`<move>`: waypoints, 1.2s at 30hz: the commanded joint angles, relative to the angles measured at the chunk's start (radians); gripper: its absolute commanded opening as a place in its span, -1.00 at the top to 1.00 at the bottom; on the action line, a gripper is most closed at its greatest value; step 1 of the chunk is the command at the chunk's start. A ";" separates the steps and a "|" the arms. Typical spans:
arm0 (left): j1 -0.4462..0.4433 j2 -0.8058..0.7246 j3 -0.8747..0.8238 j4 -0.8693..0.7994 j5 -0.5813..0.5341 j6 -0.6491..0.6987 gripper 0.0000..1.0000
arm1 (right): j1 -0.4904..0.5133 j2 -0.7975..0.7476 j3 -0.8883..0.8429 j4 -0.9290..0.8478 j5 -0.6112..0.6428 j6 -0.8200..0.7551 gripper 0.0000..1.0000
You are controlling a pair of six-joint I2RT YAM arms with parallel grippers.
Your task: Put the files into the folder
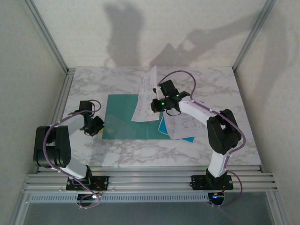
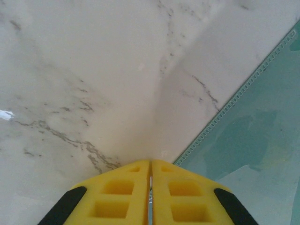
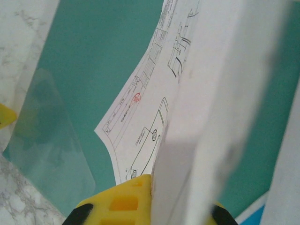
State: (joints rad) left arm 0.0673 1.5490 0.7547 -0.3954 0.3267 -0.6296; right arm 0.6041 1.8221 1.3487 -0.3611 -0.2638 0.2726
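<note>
The teal folder [image 1: 123, 117] lies flat on the marble table, left of centre. My left gripper [image 1: 97, 125] sits at its left edge, its yellow fingers [image 2: 122, 192] shut with nothing between them. My right gripper [image 1: 154, 104] is shut on a white printed sheet [image 1: 144, 96] of the files and holds it lifted and curled above the folder's right half. In the right wrist view that sheet [image 3: 154, 93] rises from the gripper [image 3: 152, 177] over the teal folder [image 3: 93, 47]. More sheets [image 1: 182, 125] lie right of the folder.
A blue sheet [image 1: 190, 139] peeks out under the loose papers at the right. Metal frame posts [image 1: 51, 42] stand at the table's back corners, with white walls behind. Bare marble [image 1: 225, 89] lies at the back right.
</note>
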 commanded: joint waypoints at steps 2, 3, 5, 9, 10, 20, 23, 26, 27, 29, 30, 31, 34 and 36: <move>-0.004 0.000 -0.023 0.024 0.047 -0.007 0.83 | 0.032 -0.042 -0.016 0.026 0.018 -0.084 1.00; -0.004 -0.001 -0.024 0.023 0.048 -0.007 0.84 | 0.036 -0.048 -0.024 0.029 0.029 -0.094 1.00; -0.004 -0.001 -0.025 0.024 0.048 -0.006 0.83 | 0.043 -0.062 -0.039 0.037 0.048 -0.113 1.00; -0.004 0.000 -0.029 0.024 0.054 -0.002 0.83 | 0.050 -0.084 -0.070 0.061 0.047 -0.148 1.00; -0.004 0.001 -0.028 0.024 0.055 -0.002 0.83 | 0.050 -0.084 -0.074 0.063 0.042 -0.151 1.00; -0.004 -0.002 -0.027 0.025 0.055 -0.002 0.86 | 0.050 -0.065 -0.091 0.083 -0.078 -0.116 1.00; -0.004 -0.004 -0.030 0.024 0.051 -0.004 0.86 | 0.051 -0.051 -0.096 0.084 -0.121 -0.106 1.00; -0.005 -0.006 -0.032 0.024 0.053 -0.004 0.85 | 0.049 -0.050 -0.113 0.104 -0.143 -0.091 1.00; -0.004 -0.007 -0.032 0.023 0.054 -0.004 0.86 | 0.048 -0.049 -0.118 0.108 -0.150 -0.086 1.00; -0.004 -0.007 -0.032 0.023 0.054 -0.004 0.86 | 0.044 -0.038 -0.126 0.119 -0.178 -0.075 1.00; -0.004 -0.007 -0.032 0.023 0.055 -0.004 0.86 | 0.041 -0.033 -0.128 0.126 -0.196 -0.069 1.00; -0.004 -0.006 -0.032 0.024 0.055 -0.004 0.86 | 0.038 -0.026 -0.132 0.131 -0.214 -0.063 1.00; -0.004 -0.007 -0.034 0.023 0.057 -0.004 0.86 | 0.032 -0.012 -0.149 0.156 -0.253 -0.044 1.00; -0.004 -0.006 -0.037 0.024 0.055 -0.004 0.89 | 0.027 -0.006 -0.166 0.183 -0.275 -0.023 1.00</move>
State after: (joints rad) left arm 0.0673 1.5394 0.7425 -0.3824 0.3298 -0.6296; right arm 0.6430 1.7962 1.2114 -0.2241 -0.4732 0.2142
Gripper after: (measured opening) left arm 0.062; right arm 0.052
